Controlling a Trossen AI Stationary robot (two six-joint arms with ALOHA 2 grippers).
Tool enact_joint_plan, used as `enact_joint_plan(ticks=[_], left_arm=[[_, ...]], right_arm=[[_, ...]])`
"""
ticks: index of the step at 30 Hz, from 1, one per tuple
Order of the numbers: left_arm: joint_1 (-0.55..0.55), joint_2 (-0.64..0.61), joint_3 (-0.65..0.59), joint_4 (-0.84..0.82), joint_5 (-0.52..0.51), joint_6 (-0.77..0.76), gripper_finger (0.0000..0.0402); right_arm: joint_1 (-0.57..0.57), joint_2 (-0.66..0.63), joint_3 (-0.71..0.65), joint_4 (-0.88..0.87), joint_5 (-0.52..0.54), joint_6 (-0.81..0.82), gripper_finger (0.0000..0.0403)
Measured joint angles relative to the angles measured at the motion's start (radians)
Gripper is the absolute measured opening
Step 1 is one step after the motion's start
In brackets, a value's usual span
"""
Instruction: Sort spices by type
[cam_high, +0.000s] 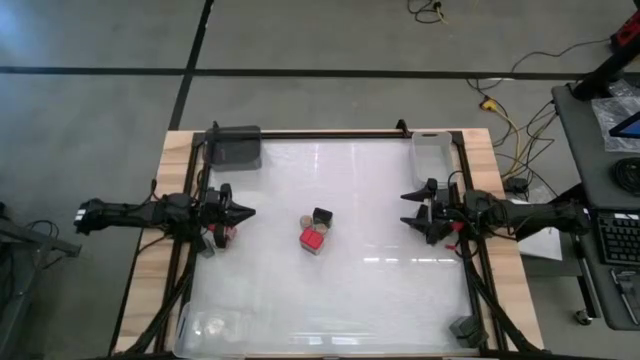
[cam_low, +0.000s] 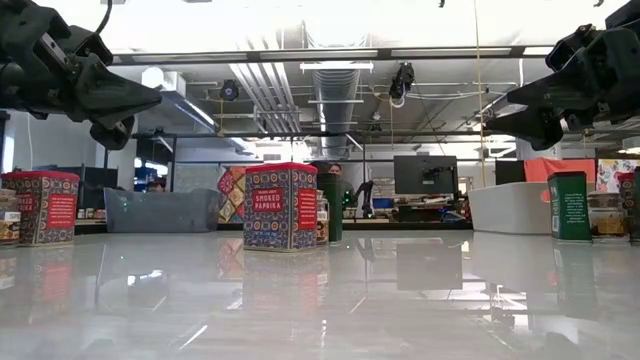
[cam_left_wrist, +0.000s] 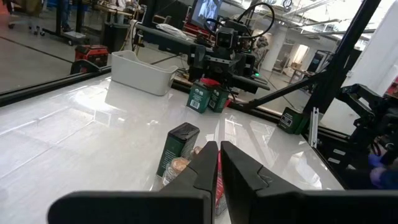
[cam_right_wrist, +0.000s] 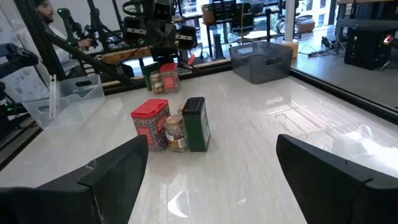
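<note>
Out in the middle of the white table (cam_high: 380, 290) a red tin (cam_high: 313, 239), two small round jars (cam_right_wrist: 176, 132) and a dark green tin (cam_right_wrist: 197, 124) stand huddled together, touching. To either side the two arms hang above the surface facing each other: the left gripper (cam_high: 243, 212) pinched shut with nothing in it, the right gripper (cam_high: 410, 209) spread wide and empty. At the far edge sit a grey bin (cam_high: 233, 147) and a white bin (cam_high: 432, 150).
</note>
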Motion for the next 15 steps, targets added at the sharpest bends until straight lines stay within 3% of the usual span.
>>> enact_joint_plan(ticks=[12,15], left_arm=[[0.0,0.0,0.0,0.0,0.0,0.0,0.0004],[0.0,0.0,0.0,0.0,0.0,0.0,0.0004]], right_arm=[[0.0,0.0,0.0,0.029,0.002,0.0,0.0345],[0.0,0.0,0.0,0.081,0.002,0.071,0.0345]])
